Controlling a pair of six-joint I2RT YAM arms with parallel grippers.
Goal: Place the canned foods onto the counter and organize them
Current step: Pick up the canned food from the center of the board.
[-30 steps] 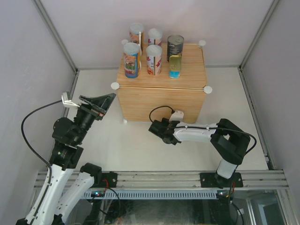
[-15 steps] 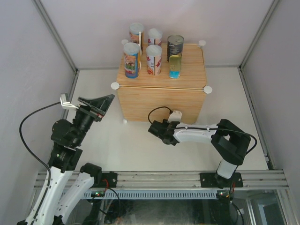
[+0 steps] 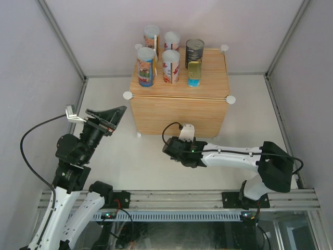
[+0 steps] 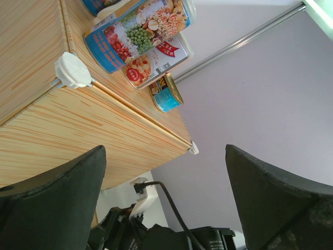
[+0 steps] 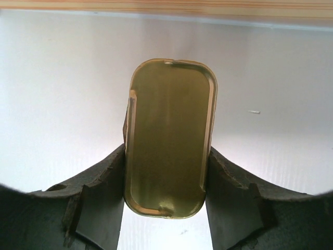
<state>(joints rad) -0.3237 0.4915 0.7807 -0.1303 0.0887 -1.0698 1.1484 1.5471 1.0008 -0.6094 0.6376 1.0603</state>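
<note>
Here, the right hand [image 5: 166, 156] grips a flat gold rounded-rectangular tin [image 5: 169, 130] by its long sides, low before the light wood-grain box-shaped surface [image 3: 208, 78]; the left hand [image 3: 106, 115] hangs wide open and empty to its left. Farther back, atop that surface, stand four tall white-lidded cans [image 3: 146, 66], a dark metal-topped can [image 3: 194, 51] and another gold tin [image 3: 194, 73].

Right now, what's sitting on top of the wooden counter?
Four tall white-lidded cans, a dark can and a gold tin. The counter surface under and behind them is bare wood-grain.
</note>
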